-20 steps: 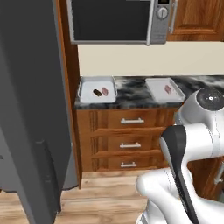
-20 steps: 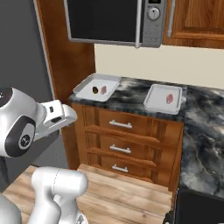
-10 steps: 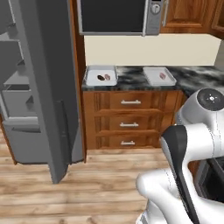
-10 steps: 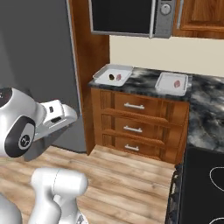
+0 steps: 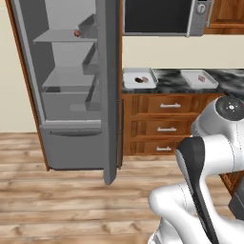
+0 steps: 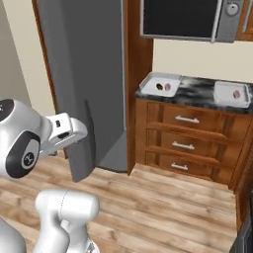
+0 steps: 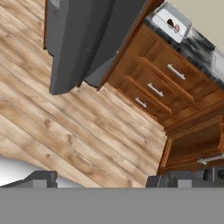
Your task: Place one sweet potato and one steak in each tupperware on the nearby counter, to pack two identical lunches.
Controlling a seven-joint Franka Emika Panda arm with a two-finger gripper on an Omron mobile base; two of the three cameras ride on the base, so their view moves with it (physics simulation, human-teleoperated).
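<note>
Two tupperware (image 5: 138, 78) on counter (image 5: 171, 86)

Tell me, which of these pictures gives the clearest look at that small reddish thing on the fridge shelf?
The left base view: it looks into the open fridge, where the small reddish lump sits on the upper shelf. The right base view and the hand view face the fridge door's outer side.

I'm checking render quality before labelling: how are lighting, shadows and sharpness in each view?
Left base view: flat, even light, no glare; the fridge interior is softly shaded, and food in the tupperware is too small to resolve. Right base view: the fridge door is a uniform dull grey without reflections. Hand view: strongly tilted, floorboards slightly soft, open gripper tips dark at the bottom.
</note>
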